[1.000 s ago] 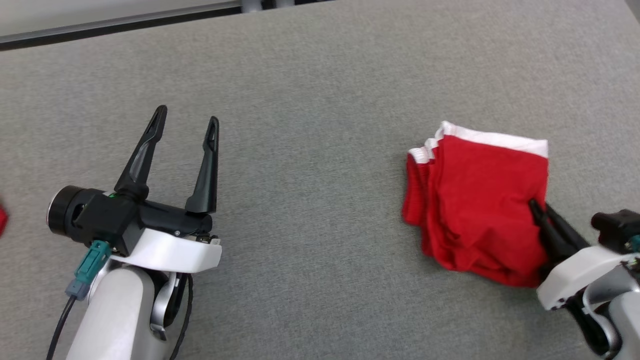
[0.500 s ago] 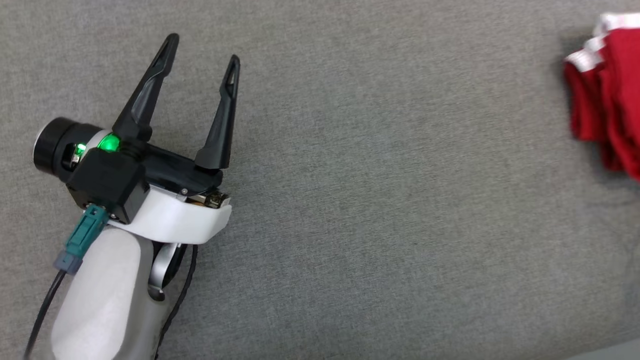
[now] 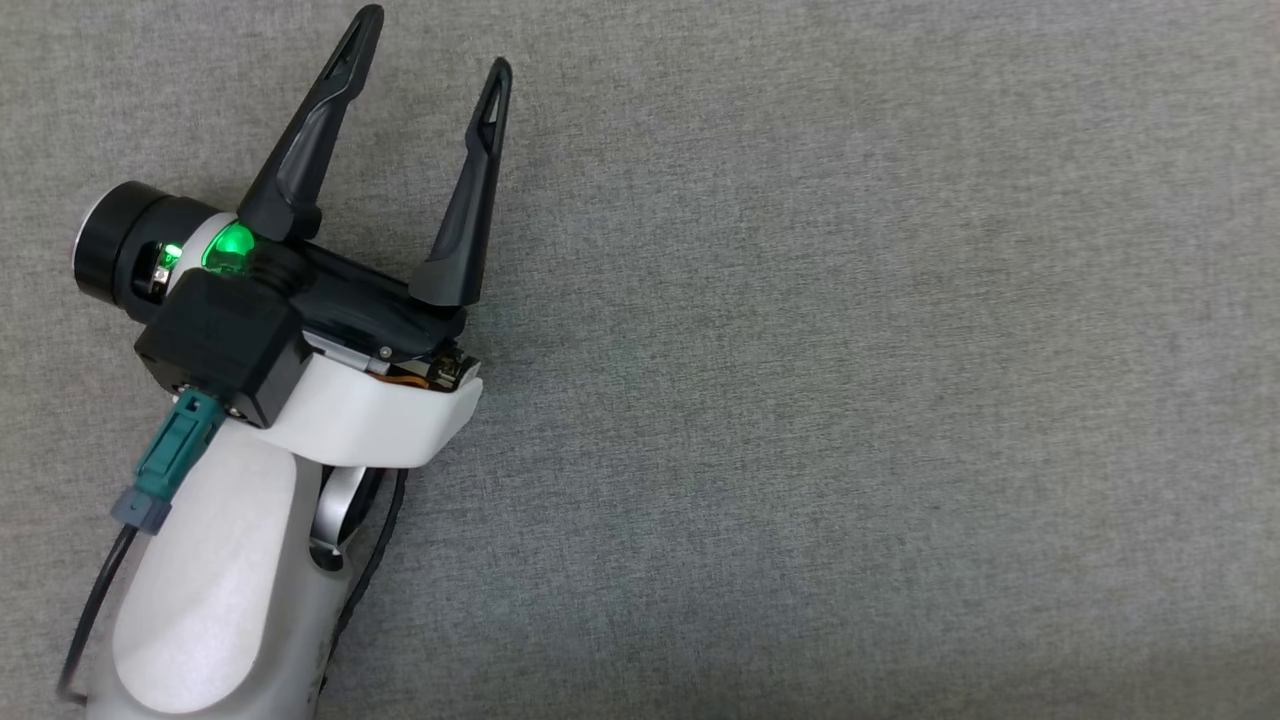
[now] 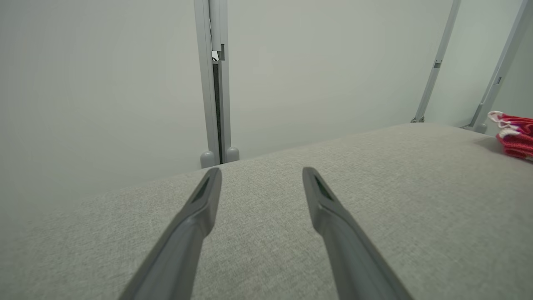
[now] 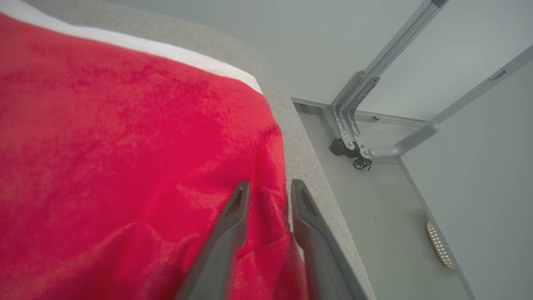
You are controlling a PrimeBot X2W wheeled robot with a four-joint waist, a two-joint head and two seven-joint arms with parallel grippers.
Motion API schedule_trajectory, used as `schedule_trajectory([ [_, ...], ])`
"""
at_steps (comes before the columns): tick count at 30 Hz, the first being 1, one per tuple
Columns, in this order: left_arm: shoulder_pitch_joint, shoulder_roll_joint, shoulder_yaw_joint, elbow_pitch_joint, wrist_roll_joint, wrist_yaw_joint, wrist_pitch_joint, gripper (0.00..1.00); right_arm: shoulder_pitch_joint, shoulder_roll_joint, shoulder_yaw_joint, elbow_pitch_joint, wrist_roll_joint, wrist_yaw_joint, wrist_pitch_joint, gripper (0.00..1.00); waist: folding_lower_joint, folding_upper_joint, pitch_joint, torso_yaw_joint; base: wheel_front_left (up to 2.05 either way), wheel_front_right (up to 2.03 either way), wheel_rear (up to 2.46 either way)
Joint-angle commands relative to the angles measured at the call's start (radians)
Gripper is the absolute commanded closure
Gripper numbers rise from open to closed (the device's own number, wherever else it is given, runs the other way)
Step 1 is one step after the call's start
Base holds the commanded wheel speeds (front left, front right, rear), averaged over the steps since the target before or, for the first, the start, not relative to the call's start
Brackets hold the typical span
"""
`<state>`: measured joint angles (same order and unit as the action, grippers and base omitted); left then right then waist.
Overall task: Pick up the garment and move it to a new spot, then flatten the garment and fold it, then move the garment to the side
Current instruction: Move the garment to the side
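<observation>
The garment (image 5: 125, 146) is red with a white band and lies folded at the right end of the grey padded table (image 5: 300, 158). My right gripper (image 5: 270, 185) hovers over its right edge, close to the table's edge, fingers a little apart with a ridge of red cloth showing in the narrow gap. From the left wrist view the garment (image 4: 514, 137) is a small red and white pile far off to the right. My left gripper (image 3: 435, 40) hangs open over bare table, nothing between its fingers (image 4: 261, 171).
Grey cloth covers the table (image 3: 800, 400) across the head view. Beyond the table's right edge the floor drops away, with a metal frame leg on a castor (image 5: 354, 121). A pale wall with a vertical post (image 4: 216, 83) stands behind the table.
The head camera has come closer to the table and the garment has been moved to the right, so the garment and right arm have slid out of the head view. The right gripper's fingers, shut on the garment a second ago, now stand parted.
</observation>
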<state>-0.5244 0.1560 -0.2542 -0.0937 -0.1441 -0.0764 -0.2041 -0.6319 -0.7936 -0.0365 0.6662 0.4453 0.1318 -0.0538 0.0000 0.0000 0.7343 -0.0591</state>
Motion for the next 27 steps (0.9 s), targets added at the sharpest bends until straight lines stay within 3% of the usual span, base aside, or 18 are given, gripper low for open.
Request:
schedule_trajectory([
  [1, -0.010, 0.006, 0.002, 0.012, -0.001, 0.005, -0.003, 0.00, 0.006, 0.012, -0.019, 0.013, 0.000, -0.002, -0.024, 0.00, 0.0000, 0.0000, -0.015, -0.009, 0.00, 0.00, 0.00],
  [6, 0.029, 0.011, 0.003, 0.043, -0.007, 0.013, -0.010, 0.00, 0.062, 0.085, -0.071, 0.034, 0.016, -0.002, -0.106, 0.00, 0.0000, 0.0000, -0.082, -0.032, 0.00, 0.00, 0.00],
  [12, 0.087, 0.019, 0.009, 0.087, -0.026, 0.020, -0.015, 0.00, 0.180, 0.209, -0.113, -0.039, 0.047, -0.002, -0.186, 0.00, 0.0000, 0.0000, -0.192, -0.054, 0.00, 0.00, 0.00],
  [18, 0.159, 0.031, 0.027, 0.120, -0.048, 0.038, -0.009, 0.00, 0.307, 0.357, -0.135, -0.195, 0.006, -0.002, -0.206, 0.00, 0.0000, 0.0000, -0.290, -0.065, 0.00, 0.00, 0.00],
  [27, 0.265, 0.022, 0.052, 0.149, -0.089, 0.075, -0.006, 0.00, 0.444, 0.526, -0.039, -0.452, -0.089, -0.002, -0.161, 0.00, 0.0000, 0.0000, -0.398, -0.036, 0.00, 0.00, 0.00],
])
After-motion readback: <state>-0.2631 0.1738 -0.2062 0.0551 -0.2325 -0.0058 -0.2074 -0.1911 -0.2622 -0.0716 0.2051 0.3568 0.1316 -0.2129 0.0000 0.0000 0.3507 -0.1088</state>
